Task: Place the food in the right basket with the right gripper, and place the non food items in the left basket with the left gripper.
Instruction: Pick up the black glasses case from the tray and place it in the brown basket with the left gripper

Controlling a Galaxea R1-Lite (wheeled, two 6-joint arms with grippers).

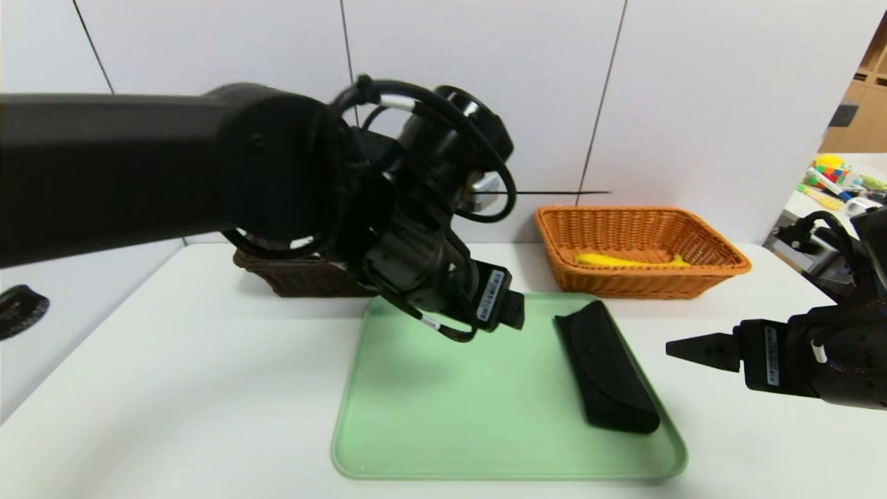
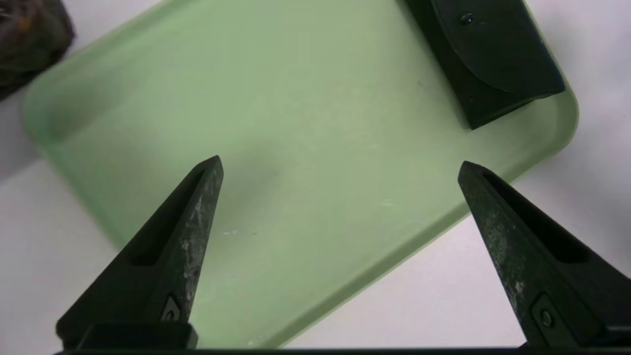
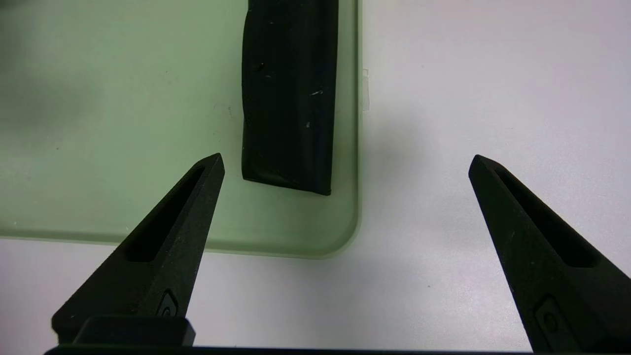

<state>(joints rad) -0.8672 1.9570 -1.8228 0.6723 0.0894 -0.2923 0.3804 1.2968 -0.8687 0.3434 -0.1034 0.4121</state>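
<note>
1. Both grippers stand with jaws spread wide, holding nothing: the left gripper (image 2: 340, 165) above the green tray (image 1: 443, 443), the right gripper (image 3: 345, 160) over the white table (image 1: 173, 388) off the tray's right edge.
2. A black case (image 1: 606, 367) lies along the tray's right edge.
3. A banana (image 1: 627, 260) lies in the orange basket (image 1: 721, 260) at the table's far right; the dark basket (image 1: 298, 277) sits far left, mostly hidden by the left arm.
4. Both grippers angle downward.

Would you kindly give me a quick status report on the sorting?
Left claw open above tray. Right claw open, parked right. Black case on tray, banana in orange basket. Nothing blocking.
</note>
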